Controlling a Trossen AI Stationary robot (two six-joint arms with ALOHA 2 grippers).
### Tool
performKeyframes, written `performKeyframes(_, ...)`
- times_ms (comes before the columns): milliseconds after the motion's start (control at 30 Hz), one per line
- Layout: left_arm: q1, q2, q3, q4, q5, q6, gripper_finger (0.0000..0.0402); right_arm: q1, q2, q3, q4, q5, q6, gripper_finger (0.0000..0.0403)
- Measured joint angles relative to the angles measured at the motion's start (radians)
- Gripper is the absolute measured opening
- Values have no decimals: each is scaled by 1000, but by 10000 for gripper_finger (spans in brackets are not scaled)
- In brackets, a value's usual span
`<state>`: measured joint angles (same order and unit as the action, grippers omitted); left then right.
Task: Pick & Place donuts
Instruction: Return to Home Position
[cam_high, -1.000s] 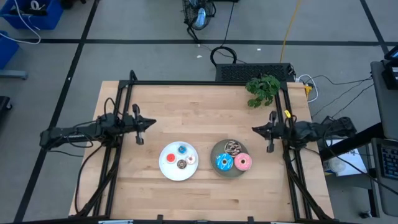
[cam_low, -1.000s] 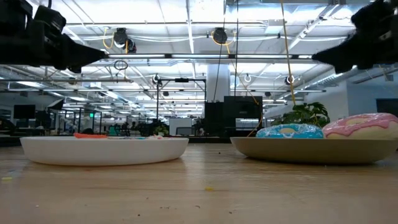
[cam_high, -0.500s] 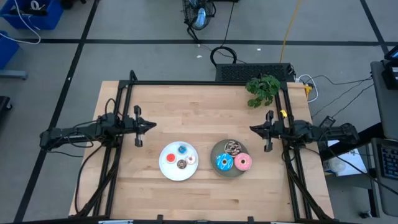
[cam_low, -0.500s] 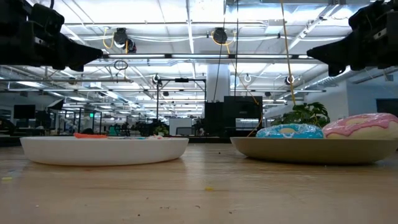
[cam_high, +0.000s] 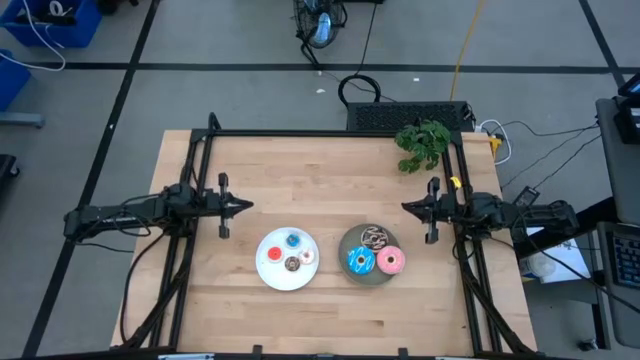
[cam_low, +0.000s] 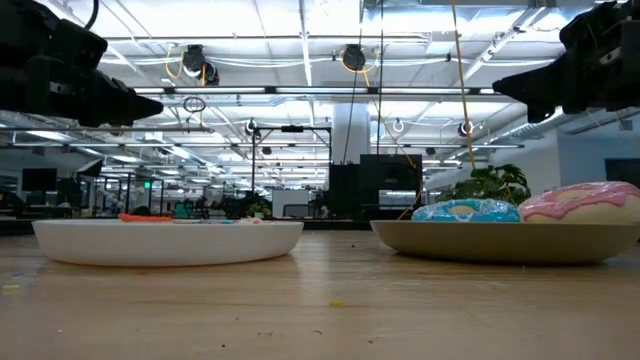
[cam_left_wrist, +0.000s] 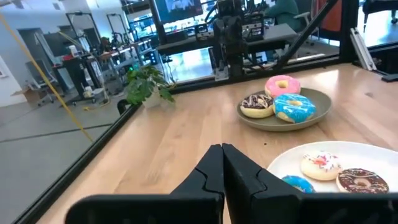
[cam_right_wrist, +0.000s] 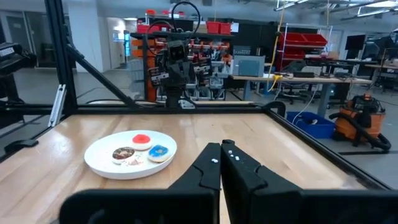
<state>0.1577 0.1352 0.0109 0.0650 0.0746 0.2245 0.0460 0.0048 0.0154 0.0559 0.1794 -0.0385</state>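
Item 1. Left gripper (cam_high: 246, 206): we log it raised above the left side of the light wooden table (cam_high: 300, 170), apart from both plates. Its two dark fingers (cam_left_wrist: 211, 163) are pressed together and carry nothing.

Item 2. Right gripper (cam_high: 406, 208): we log it raised at the table's right side, just beyond the grey plate. Its fingers (cam_right_wrist: 212, 163) are likewise pinched together and empty.

Item 3. Round white plate (cam_high: 265, 270), left of centre in the near half of the table. We count four tiny ring donuts on it:
- tiny red donut (cam_high: 275, 252)
- tiny blue donut (cam_high: 292, 240)
- tiny whitish-pink donut (cam_high: 307, 257)
- tiny brown donut (cam_high: 291, 264)

Item 4. Round grey plate (cam_high: 345, 243), just to the right of the white one. We count three larger donuts on it, lying close together:
- chocolate sprinkled donut (cam_high: 375, 238) on the far side
- blue-iced donut (cam_high: 359, 262) on the near left
- pink-iced donut (cam_high: 390, 262) on the near right

Item 5. Small green leafy plant (cam_high: 422, 143), at the far right corner of the table, well apart from the plates.
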Motion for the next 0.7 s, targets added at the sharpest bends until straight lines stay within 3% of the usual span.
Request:
performKeyframes(233,0,2,0,-17,-4,4,20,0,0,0,39,3,-1,0)
performKeyframes(533,0,2,0,-18,-5,-2,4,0,0,0,40,2,7,0)
performKeyframes(700,0,2,0,-17,-6,-25,26,0,0,0,42,2,7,0)
